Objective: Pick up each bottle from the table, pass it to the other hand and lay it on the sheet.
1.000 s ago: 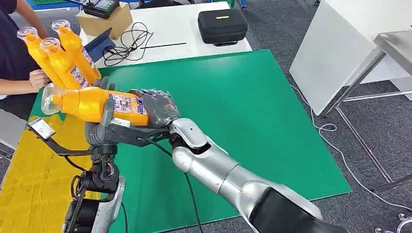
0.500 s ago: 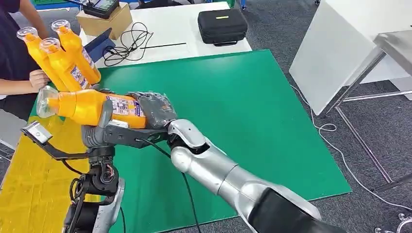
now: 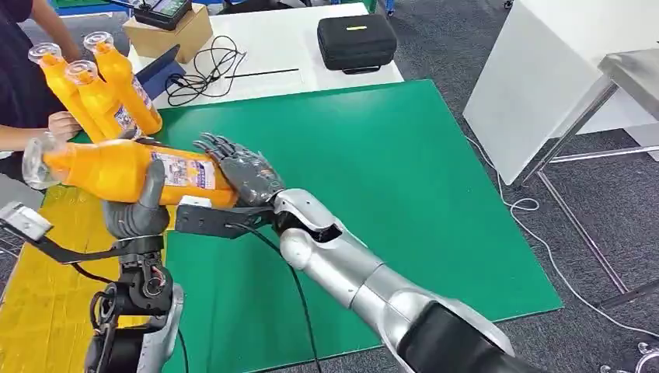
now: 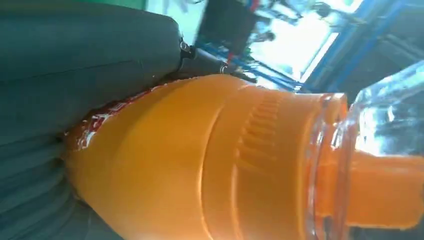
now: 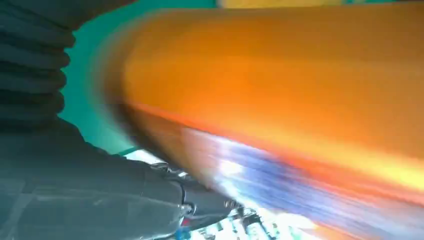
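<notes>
An orange bottle [image 3: 116, 167] with a clear cap lies sideways in the air over the left edge of the green mat [image 3: 404, 171]. My left hand [image 3: 136, 214] grips it from below around its middle, thumb up across the front. My right hand [image 3: 242, 167] is at the bottle's base with its fingers spread apart, no longer wrapped around it. The left wrist view shows the bottle's shoulder and cap [image 4: 215, 160] close up; the right wrist view shows its body [image 5: 280, 85] blurred. Three more orange bottles [image 3: 101, 89] stand at the far left. The yellow sheet [image 3: 47, 295] lies below the left hand.
A person's hand [image 3: 62, 124] is beside the standing bottles. Behind the mat lie a black case [image 3: 356, 40], a cardboard box [image 3: 167, 33] and cables [image 3: 206, 66] on a white table. A white panel [image 3: 544, 85] and a metal frame stand at the right.
The bottle has moved left with my left hand. My right hand's fingers have opened off the bottle's base and now stand spread.
</notes>
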You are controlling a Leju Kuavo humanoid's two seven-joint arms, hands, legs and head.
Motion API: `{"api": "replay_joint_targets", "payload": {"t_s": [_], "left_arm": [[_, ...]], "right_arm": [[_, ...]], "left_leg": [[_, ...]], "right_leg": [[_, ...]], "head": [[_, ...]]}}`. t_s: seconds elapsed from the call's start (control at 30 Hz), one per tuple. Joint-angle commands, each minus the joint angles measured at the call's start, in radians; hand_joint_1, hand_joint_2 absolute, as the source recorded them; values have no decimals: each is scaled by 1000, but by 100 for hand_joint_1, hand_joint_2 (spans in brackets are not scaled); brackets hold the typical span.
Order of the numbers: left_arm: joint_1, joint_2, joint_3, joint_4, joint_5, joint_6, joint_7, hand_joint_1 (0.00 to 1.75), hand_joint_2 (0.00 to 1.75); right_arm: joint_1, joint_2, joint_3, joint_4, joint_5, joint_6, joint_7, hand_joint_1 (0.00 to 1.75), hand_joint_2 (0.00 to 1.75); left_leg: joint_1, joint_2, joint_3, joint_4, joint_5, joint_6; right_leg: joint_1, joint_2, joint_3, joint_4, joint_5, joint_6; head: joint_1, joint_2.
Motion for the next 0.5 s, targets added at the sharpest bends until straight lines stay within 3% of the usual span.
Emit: {"api": "replay_joint_targets", "payload": {"t_s": [0.03,0.2,0.3,0.37,0.43,0.5], "left_arm": [[-26,71,125,53,-68,-24,-43,175,175],[-61,125,128,147,-140,4,-55,175,175],[-98,164,140,223,-419,177,-137,175,175],[-108,174,148,245,-457,203,-137,175,175],[-129,211,112,297,-665,332,-135,175,175],[-141,212,117,326,-666,331,-141,175,175]], "right_arm": [[171,-139,-237,-258,37,50,-67,0,0],[206,-177,-248,-320,40,66,-70,0,0],[218,-215,-263,-358,9,80,-77,0,0],[225,-222,-273,-377,-1,79,-81,0,0],[230,-231,-275,-398,-23,78,-88,0,0],[228,-236,-275,-408,-27,80,-89,0,0]], "left_leg": [[0,-3,4,-2,0,-1],[0,-4,5,-1,-1,-1],[0,-3,5,-2,-1,-1],[0,-4,3,-1,0,-1],[0,-3,4,-1,-1,-1],[0,-3,2,-1,0,-1]], "right_leg": [[0,-4,6,-2,-1,0],[0,-5,7,-1,-2,-1],[0,-4,6,-1,-2,0],[0,-4,4,-1,-1,0],[0,-4,4,0,-2,0],[0,-3,2,-1,-1,0]], "head": [[0,0],[0,0],[0,0],[0,0],[0,0],[0,0]]}}
